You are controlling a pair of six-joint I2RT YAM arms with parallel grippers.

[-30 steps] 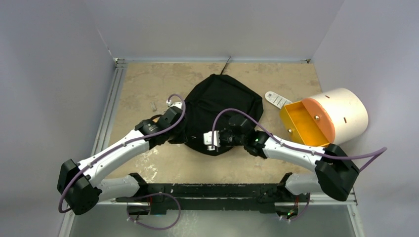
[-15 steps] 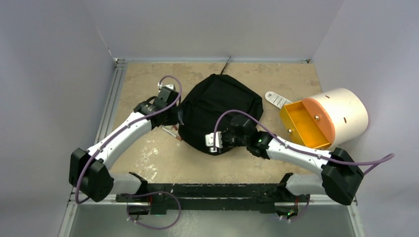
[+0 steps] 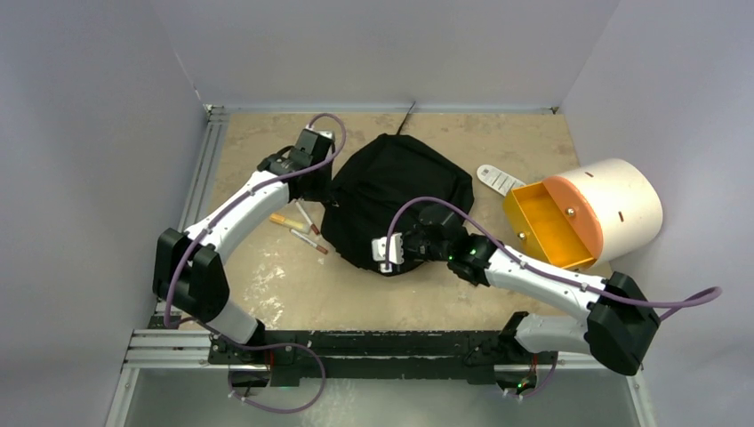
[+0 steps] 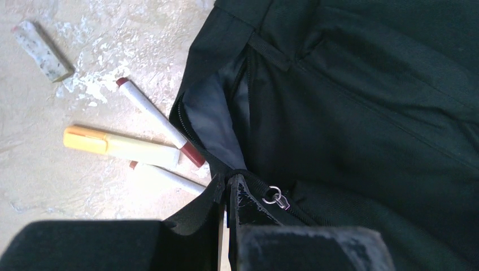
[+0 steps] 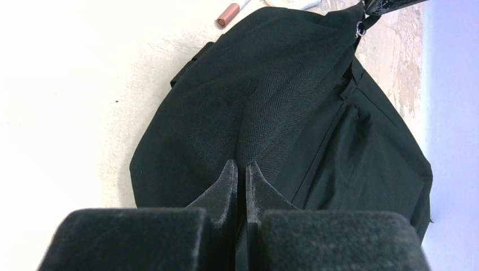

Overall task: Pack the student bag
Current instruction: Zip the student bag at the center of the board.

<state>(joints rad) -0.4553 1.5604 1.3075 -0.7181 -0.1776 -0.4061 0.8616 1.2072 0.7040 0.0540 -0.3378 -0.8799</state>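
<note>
The student bag (image 3: 396,191) is a black fabric backpack lying in the middle of the table. My left gripper (image 3: 327,189) is at its left edge, shut on the zipper edge (image 4: 233,176) beside a small metal ring pull (image 4: 275,196). A slit of grey lining (image 4: 208,110) shows in the opening above it. My right gripper (image 3: 411,249) is at the bag's near edge, shut on a pinched fold of the black fabric (image 5: 254,130). What is inside the bag is hidden.
Three markers (image 3: 298,227) lie on the table left of the bag; they also show in the left wrist view (image 4: 155,118). A small grey block (image 4: 42,51) lies further left. A cream-and-orange cylinder (image 3: 613,205) with an orange tray and a white flat item (image 3: 498,178) sit at the right. Walls enclose the table.
My left arm has swung away from me along the bag's left side, still shut on its edge, uncovering the markers. The right gripper kept its hold; the bag shifted slightly.
</note>
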